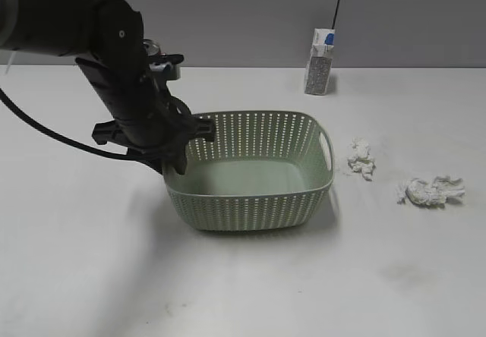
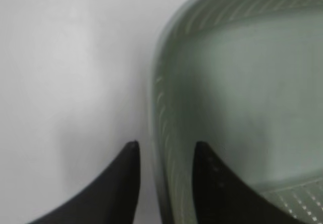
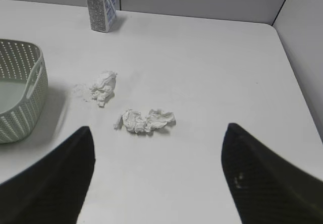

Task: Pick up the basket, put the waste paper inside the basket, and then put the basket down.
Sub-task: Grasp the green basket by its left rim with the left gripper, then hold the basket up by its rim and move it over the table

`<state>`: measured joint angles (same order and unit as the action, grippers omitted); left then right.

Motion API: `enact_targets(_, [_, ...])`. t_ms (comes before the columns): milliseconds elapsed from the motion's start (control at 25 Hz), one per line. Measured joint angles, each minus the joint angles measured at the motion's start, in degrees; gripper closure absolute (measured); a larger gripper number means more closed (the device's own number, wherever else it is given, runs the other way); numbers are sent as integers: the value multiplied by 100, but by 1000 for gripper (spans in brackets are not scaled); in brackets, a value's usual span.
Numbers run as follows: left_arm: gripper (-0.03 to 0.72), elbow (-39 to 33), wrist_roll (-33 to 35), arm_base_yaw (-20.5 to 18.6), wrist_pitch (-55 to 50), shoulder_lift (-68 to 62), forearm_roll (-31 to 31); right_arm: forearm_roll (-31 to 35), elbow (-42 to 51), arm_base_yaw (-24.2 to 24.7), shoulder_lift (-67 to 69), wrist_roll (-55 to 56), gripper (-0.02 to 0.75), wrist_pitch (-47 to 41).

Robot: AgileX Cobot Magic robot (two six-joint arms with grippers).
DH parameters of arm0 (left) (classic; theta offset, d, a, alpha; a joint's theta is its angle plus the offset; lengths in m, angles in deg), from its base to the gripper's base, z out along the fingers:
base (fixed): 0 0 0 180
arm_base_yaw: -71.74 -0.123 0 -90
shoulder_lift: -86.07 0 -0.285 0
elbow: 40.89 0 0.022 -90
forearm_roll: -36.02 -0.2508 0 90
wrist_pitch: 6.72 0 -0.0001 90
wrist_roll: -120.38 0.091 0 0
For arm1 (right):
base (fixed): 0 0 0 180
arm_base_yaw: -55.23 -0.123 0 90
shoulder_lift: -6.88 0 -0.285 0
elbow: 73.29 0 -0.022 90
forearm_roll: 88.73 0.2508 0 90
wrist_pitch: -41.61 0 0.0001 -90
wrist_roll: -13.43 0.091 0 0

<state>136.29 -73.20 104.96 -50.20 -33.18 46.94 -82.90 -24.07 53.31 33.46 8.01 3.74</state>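
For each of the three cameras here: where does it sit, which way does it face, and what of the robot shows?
Exterior: in front of the table, slanting down at the basket, two paper wads and carton; left arm shows.
Left wrist: on the left arm, looking down the left claw, whose fingers straddle the basket wall.
Right wrist: on the right arm, above the table, facing wads and carton; right claw open, empty.
Shared: all three views show the basket.
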Motion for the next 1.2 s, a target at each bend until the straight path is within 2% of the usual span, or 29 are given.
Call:
enact_targets(120, [611,5,-12,0,151,-15,-13,0,-10,0,193,0,147,6])
enact_targets(200, [683,5,-24,0,219,-15,-29,39,-77,0,442,0,147,6])
enact_targets(440, [688,5,-24,8,7,26,-314,175,-858,0,1779,-241,147,6])
enact_targets(600, [688,5,-42,-21,-77,296,-642,835,-1588,0,3102,-760,147,-138])
enact_targets(680, [688,64,-319,-48,-143,448,-907,1270,-1919,0,3849,-1015,147,-197])
enact_targets(840, [688,357,-963,-55,-588,558,-1826,1938,-2483,-5,5154,-1553,147,-194])
enact_targets(1000, [688,619,-1109,-26,-842,558,-2064,1926,-2906,-248,6252,-1652,147,9])
enact_targets(1200, [688,669,-1181,-14,-895,558,-2070,1115,-3252,-971,7520,-920,147,973])
